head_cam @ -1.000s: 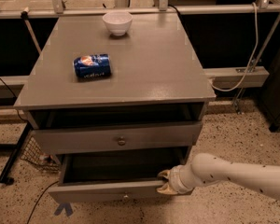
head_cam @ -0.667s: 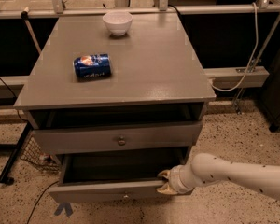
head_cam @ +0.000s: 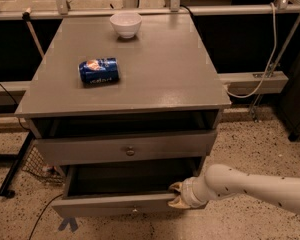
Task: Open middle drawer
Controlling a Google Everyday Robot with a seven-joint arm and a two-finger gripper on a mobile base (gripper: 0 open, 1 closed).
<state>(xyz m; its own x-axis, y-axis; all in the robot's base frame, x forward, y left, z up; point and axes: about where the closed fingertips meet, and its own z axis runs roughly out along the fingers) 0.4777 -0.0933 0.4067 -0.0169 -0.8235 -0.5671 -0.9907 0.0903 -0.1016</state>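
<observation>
The middle drawer [head_cam: 115,204] is pulled well out of the grey cabinet. Its low front panel has a small round knob [head_cam: 135,210], and its dark, deep box shows open behind the panel. My gripper [head_cam: 177,195] is at the right end of that panel, on a white arm that comes in from the lower right. One tan finger [head_cam: 177,186] is inside the drawer and the other is in front of the panel, closed on its top edge. The taller drawer above, with a bigger knob [head_cam: 130,150], is pulled out too. The lowest drawer is hidden.
On the cabinet top [head_cam: 165,79] lie a blue can [head_cam: 99,70] on its side and a white bowl [head_cam: 126,23] at the back. A cable [head_cam: 262,79] hangs at the right. A black stand leg [head_cam: 15,169] and a wire basket [head_cam: 37,164] are at the left. The floor is speckled.
</observation>
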